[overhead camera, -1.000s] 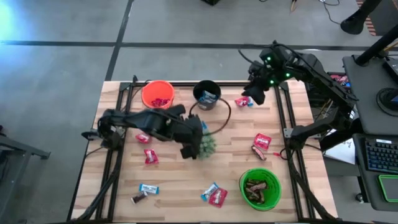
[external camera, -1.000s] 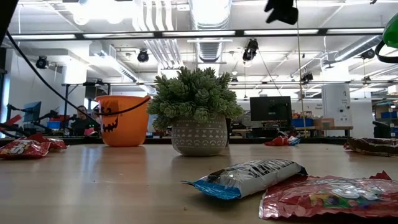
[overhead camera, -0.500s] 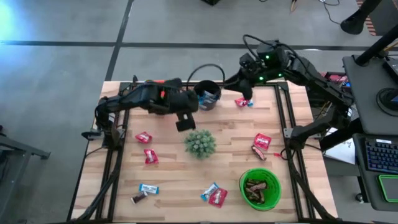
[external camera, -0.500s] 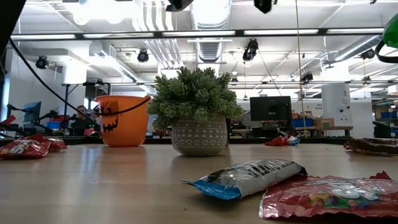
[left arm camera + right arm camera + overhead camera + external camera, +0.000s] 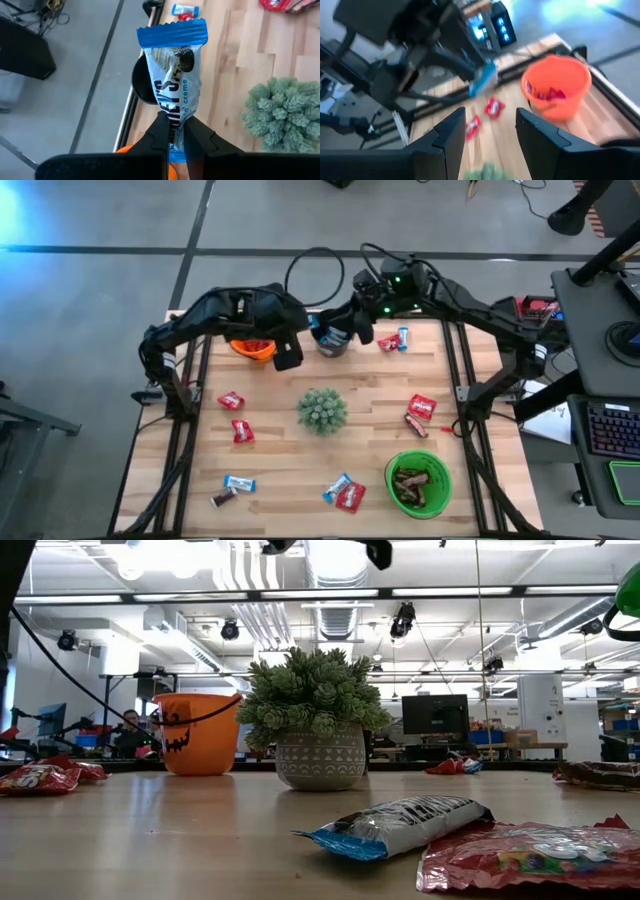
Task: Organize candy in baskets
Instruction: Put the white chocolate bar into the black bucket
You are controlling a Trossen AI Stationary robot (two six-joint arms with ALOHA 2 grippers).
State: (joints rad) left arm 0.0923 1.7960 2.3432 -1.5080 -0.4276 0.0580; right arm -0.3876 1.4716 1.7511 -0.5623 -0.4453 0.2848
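**benchwatcher:** Left gripper [image 5: 175,131] is pinched tight on a blue-and-silver candy bar [image 5: 172,82], holding it by the bottom end so most of the wrapper sticks out past the fingers. From the top camera it's hanging at about 11 o'clock on the table, right between the orange bucket [image 5: 252,346] and the black bucket [image 5: 333,340]. The right gripper [image 5: 487,135] has its fingers partly open with nothing in them, and it's sitting just over the black bucket at 12 o'clock.

**tablerat:** So what's the risk?

**benchwatcher:** My guess: two arms crowded around the same bucket. If the left one swings over to drop the bar in the black one, it could clip the right arm. Also the grip is only on the wrapper tail, so a floppy bar could catch the rim and land on the table [image 5: 370,415] instead.

**tablerat:** Different from a second back?

**benchwatcher:** Yeah. The left arm was low by the plant [image 5: 322,410] near the middle then; now it's lifted back to the far edge. The right arm slid in from 1 o'clock toward the black bucket. The green bucket [image 5: 419,483] at 5 o'clock and the loose candy haven't moved.
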